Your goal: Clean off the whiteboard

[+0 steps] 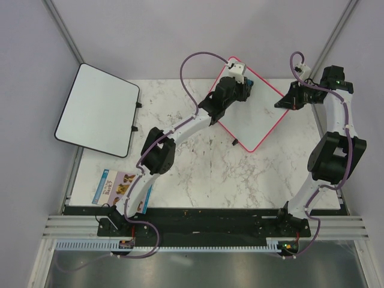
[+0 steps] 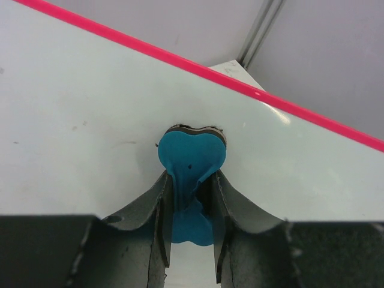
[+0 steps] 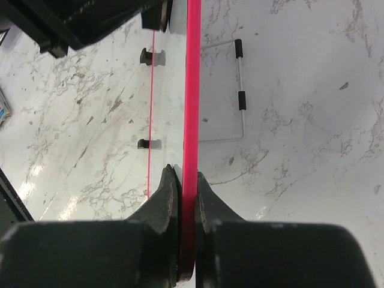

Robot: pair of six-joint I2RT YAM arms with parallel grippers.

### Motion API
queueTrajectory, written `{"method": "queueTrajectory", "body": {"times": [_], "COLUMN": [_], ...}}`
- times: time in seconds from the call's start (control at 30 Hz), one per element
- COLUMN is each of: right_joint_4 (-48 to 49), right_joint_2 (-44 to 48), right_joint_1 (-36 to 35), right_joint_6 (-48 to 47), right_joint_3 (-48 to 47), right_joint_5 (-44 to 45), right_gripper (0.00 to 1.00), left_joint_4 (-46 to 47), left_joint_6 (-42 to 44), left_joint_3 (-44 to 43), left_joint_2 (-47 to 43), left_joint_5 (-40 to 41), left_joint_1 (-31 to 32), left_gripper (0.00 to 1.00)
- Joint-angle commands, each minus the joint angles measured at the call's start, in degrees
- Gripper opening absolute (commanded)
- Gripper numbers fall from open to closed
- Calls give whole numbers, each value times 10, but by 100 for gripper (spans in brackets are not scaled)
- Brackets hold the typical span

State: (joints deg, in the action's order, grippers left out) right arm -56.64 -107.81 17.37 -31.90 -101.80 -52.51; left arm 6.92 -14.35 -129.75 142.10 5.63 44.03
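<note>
The pink-framed whiteboard (image 1: 262, 113) is at the far centre-right of the marble table (image 1: 198, 168), turned cornerwise, with the left gripper (image 2: 192, 177) clamped on a blue eraser (image 2: 192, 150) pressed against its white face and the right gripper (image 3: 184, 175) pinching its pink frame (image 3: 192, 90).

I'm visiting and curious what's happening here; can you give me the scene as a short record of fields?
Board: whiteboard, pink frame
Left gripper: shut on blue eraser, held against the whiteboard
Right gripper: shut on the whiteboard's pink edge
Surface: marble-pattern table
Also there: black-framed board, booklet
</note>
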Motion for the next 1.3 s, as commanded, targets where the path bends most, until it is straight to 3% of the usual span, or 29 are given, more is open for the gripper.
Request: {"method": "queueTrajectory", "body": {"times": [0.0, 0.3, 0.63, 0.8, 0.93, 1.1, 1.27], "right_joint_4": [-148, -148, -147, -147, -146, -147, -146], "right_joint_2": [-24, -29, -31, -29, -27, -26, -28], "right_joint_1": [-80, -82, -87, -88, -88, -88, -88], "right_joint_6": [-173, -171, -168, -168, -169, -171, -170], "right_joint_3": [57, 50, 46, 48, 49, 51, 49], "right_joint_5": [72, 72, 72, 72, 72, 70, 67], "right_gripper": [0, 0, 0, 0, 0, 0, 0], "left_joint_4": [-71, -80, -127, -161, -149, -141, -147], "left_joint_6": [-3, 0, 28, -52, -166, -184, -200], "left_joint_3": [-25, -38, 12, 51, 110, 161, 131], "left_joint_2": [56, 68, 50, 34, 5, -25, -15], "left_joint_5": [40, -17, -98, -80, -96, -35, -13], "left_joint_1": [-23, -19, 46, 44, 19, 11, 0], "left_gripper": [2, 2, 2, 2, 2, 2, 2]}}
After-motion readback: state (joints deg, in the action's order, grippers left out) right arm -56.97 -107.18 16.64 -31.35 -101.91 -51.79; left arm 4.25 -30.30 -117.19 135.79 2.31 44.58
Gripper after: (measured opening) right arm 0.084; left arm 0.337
